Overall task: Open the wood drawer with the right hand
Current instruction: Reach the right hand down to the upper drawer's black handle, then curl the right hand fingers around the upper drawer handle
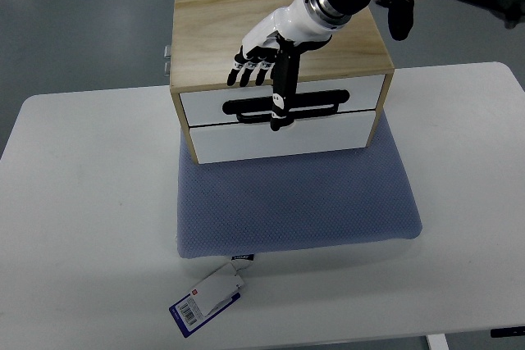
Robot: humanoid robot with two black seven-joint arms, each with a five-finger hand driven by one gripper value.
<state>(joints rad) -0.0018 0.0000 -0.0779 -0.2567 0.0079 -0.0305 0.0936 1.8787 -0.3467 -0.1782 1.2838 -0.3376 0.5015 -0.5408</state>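
**Reaching Over the Drawer Unit: Right Hand at the Upper Drawer Handle**

Reaching in from the upper right edge of the top view, the right hand lies over the top front edge of the wooden drawer cabinet. The forearm is black, the wrist has a metallic collar, and the hand shell is white with black finger segments.

Hand state: three fingers are extended and slightly spread, resting above the wooden top near its front edge. One long black digit points straight down across the cabinet front, crossing the upper drawer handle, and its tip ends near the seam between the two drawers. The hand is unclenched. Whether the lowered digit is hooked behind the handle or merely lies in front of it cannot be determined.

Location of the work item: the cabinet stands at the rear centre of the white table, on the far edge of a blue-grey cushion. It has a light wood casing and two white drawer fronts stacked one above the other. The upper drawer carries a black slotted handle running horizontally. The lower drawer sits directly beneath it. Both fronts appear flush with the casing.

A label tag with a barcode is attached at the cushion's near edge and lies on the table.
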